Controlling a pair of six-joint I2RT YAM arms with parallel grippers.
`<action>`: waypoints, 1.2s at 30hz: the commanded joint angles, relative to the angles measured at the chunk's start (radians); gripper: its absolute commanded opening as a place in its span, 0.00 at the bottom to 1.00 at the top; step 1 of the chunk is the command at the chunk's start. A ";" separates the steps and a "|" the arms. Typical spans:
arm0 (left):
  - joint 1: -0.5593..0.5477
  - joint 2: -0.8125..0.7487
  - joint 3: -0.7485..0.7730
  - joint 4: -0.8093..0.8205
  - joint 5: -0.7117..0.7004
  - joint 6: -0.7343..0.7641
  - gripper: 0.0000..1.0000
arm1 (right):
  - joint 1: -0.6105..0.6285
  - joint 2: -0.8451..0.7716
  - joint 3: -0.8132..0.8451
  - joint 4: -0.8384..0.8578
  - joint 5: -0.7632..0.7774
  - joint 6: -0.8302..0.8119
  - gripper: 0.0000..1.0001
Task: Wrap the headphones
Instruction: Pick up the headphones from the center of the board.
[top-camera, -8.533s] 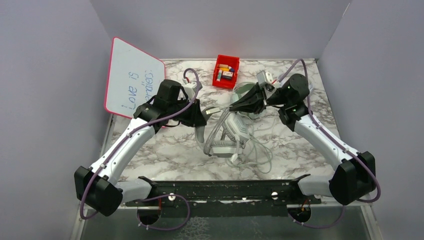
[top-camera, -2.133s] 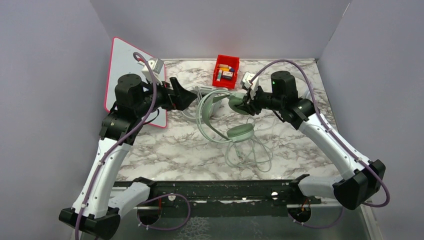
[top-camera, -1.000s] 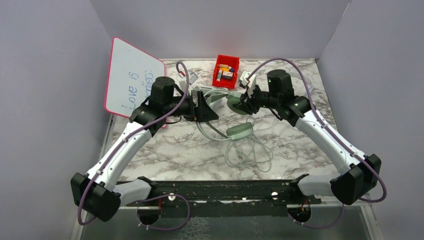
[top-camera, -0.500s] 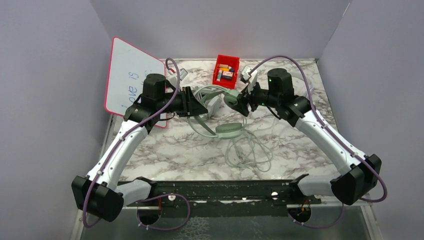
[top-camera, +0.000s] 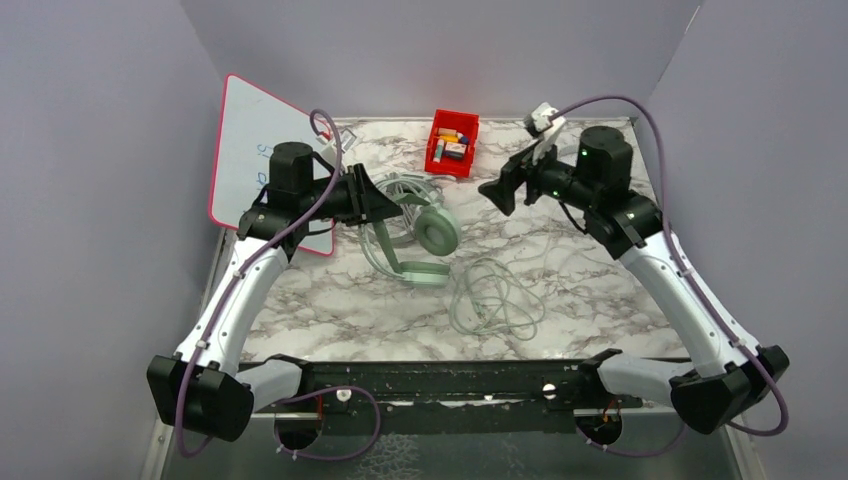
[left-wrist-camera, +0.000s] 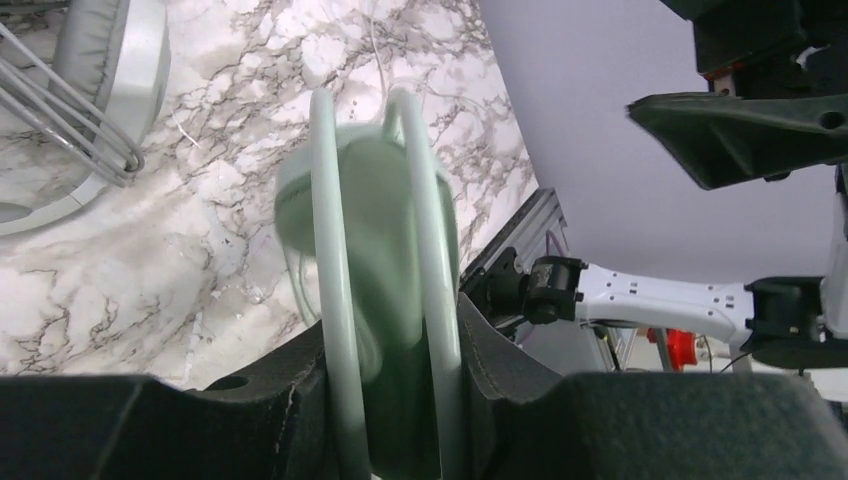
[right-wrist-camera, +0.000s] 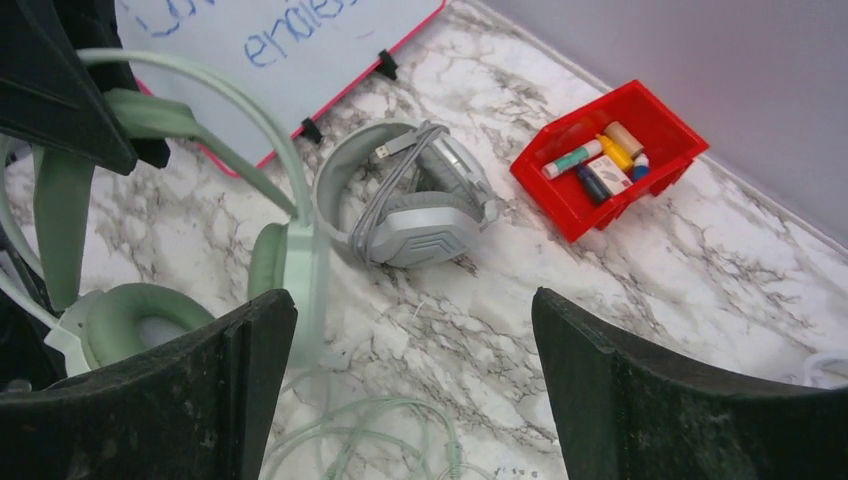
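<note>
From above, the left gripper (top-camera: 383, 207) pinches the mint headset (top-camera: 432, 232) by its band, near the table's (top-camera: 600, 290) middle. Its cable (top-camera: 495, 300) lies loose just beside it. The right gripper (top-camera: 503, 187) gapes wide, empty.

Left wrist: the band (left-wrist-camera: 330, 300) sits between the fingers and the cup looks blurred. It may be swinging, and could slip out.

Right wrist: the grey headset (right-wrist-camera: 415, 215) lies close behind. I'd worry that a careless pull drags the cable into it.

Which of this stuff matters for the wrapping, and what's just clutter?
For the job: mint-green headset, held by the left gripper; its loose cable; grey-white headset.
Just lying about: red bin; whiteboard.
</note>
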 joint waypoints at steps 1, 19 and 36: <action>0.036 -0.002 0.067 0.104 0.067 -0.069 0.28 | -0.097 -0.106 -0.049 0.097 -0.059 0.125 0.94; 0.040 -0.001 0.028 0.304 0.158 -0.259 0.28 | 0.080 0.089 -0.280 0.358 -0.111 0.240 1.00; 0.040 -0.009 -0.059 0.480 0.242 -0.366 0.51 | 0.111 0.024 -0.355 0.549 0.026 0.241 0.03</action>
